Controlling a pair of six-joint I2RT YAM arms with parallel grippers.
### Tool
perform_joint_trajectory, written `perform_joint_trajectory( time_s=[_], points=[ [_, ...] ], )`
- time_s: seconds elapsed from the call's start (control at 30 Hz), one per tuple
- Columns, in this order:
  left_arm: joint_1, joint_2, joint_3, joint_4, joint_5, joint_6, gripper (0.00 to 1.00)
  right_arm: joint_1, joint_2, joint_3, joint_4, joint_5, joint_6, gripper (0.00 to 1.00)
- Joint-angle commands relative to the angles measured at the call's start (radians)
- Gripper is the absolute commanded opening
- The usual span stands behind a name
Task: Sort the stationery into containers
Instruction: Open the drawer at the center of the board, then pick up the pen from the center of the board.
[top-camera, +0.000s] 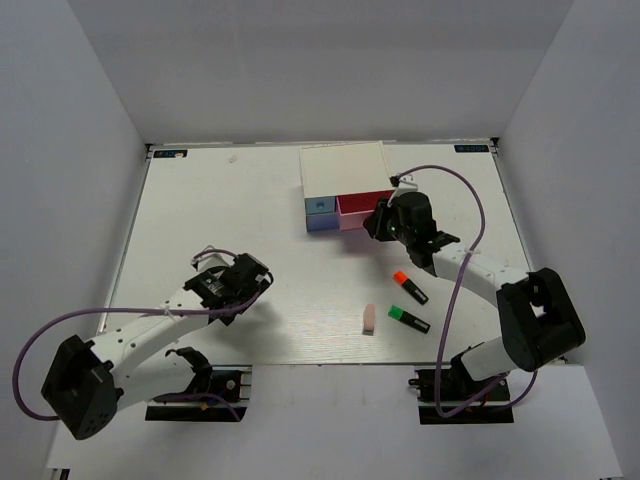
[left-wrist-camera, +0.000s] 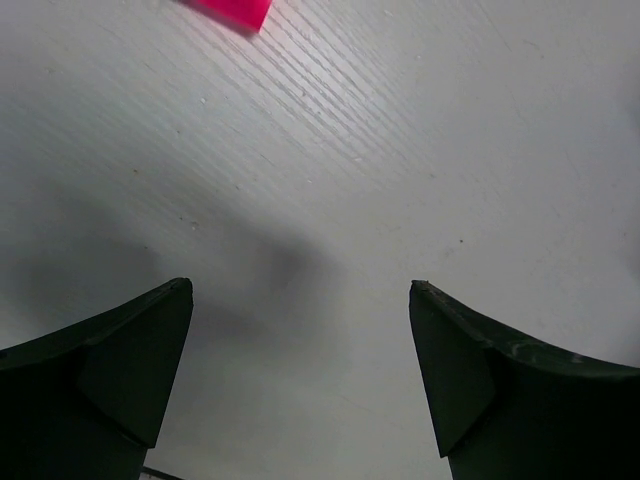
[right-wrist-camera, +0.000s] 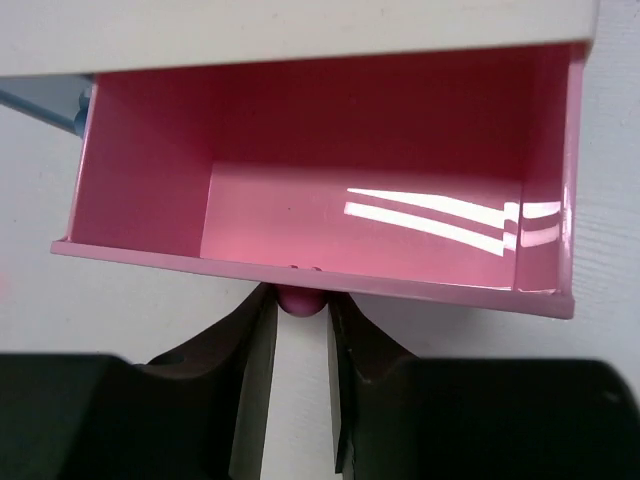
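The white-topped box (top-camera: 344, 168) stands at the back middle. Its pink drawer (top-camera: 362, 204) is pulled out and empty inside in the right wrist view (right-wrist-camera: 330, 210). My right gripper (top-camera: 377, 222) is shut on the drawer's knob (right-wrist-camera: 300, 301). The light blue drawer front (top-camera: 320, 214) is closed. An orange-red capped highlighter (top-camera: 409, 287), a green capped highlighter (top-camera: 408, 320) and a pinkish-beige eraser (top-camera: 369, 318) lie on the table. My left gripper (top-camera: 257, 273) is open and empty above bare table (left-wrist-camera: 300, 285). The pink capped highlighter and the other erasers do not show.
A bright pink corner (left-wrist-camera: 228, 10) shows at the top edge of the left wrist view; I cannot tell what it is. Grey walls enclose the white table (top-camera: 220, 210) on three sides. A cable loops over the right arm (top-camera: 470, 215).
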Motion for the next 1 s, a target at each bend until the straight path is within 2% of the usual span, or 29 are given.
perform_joint_trajectory(
  time_s=[0.0,0.07,0.1,0.2,0.27,0.4,0.53,0.63,0.8,0.97],
  points=[
    [0.016,0.04,0.065,-0.056,-0.083,-0.066,1.0,0.002,-0.054,-0.023,-0.011,-0.026,0.003,0.14],
    [0.025,0.052,0.076,-0.056,-0.083,-0.066,1.0,0.002,-0.06,-0.029,-0.009,-0.057,0.009,0.22],
    [0.037,0.052,0.085,-0.046,-0.094,-0.066,1.0,0.004,-0.057,-0.029,-0.011,-0.06,0.008,0.37],
    [0.066,0.075,0.094,-0.036,-0.103,-0.066,1.0,0.001,-0.05,-0.011,-0.018,-0.094,-0.006,0.62],
    [0.092,0.094,0.103,-0.036,-0.103,-0.066,1.0,-0.001,-0.053,-0.006,-0.032,-0.126,-0.018,0.66],
    [0.132,0.173,0.154,-0.079,-0.123,-0.122,1.0,0.002,-0.085,-0.035,-0.081,-0.164,-0.031,0.66],
    [0.186,0.258,0.224,-0.137,-0.167,-0.176,1.0,-0.002,-0.169,-0.119,-0.092,-0.197,-0.081,0.56],
    [0.241,0.296,0.258,-0.137,-0.177,-0.185,1.0,-0.002,-0.252,-0.188,-0.091,-0.226,-0.13,0.52],
    [0.345,0.351,0.271,-0.114,-0.1,-0.185,1.0,-0.004,-0.396,-0.27,-0.08,-0.224,-0.201,0.51],
    [0.389,0.43,0.309,-0.143,-0.028,-0.195,1.0,-0.002,-0.477,-0.316,-0.08,-0.198,-0.227,0.52]
  ],
)
